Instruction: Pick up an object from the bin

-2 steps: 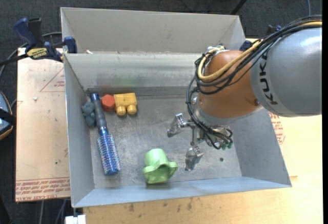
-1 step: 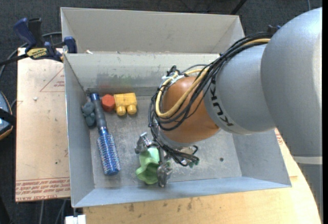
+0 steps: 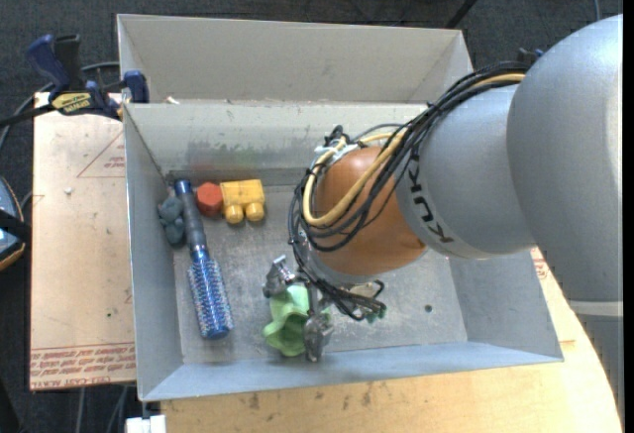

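Green crumpled lump (image 3: pixel 284 334) is found nearest the front wall of the bin (image 3: pixel 436 317), just right of the bristle head of the blue hairbrush (image 3: pixel 205 280). The gripper (image 3: pixel 298 310) is placed right over the lump, seemingly touching. Whether the claw is wide or narrow cannot be told. The lump is judged soft, light, squashy and not fragile. It is best pinched across its bunched middle, since a loose edge may slip out. Farther back, a grey thing (image 3: pixel 171 220) is seen against the brush handle. An orange-red piece (image 3: pixel 208 198) and a yellow block (image 3: pixel 244 200) are seen right of the handle's end.
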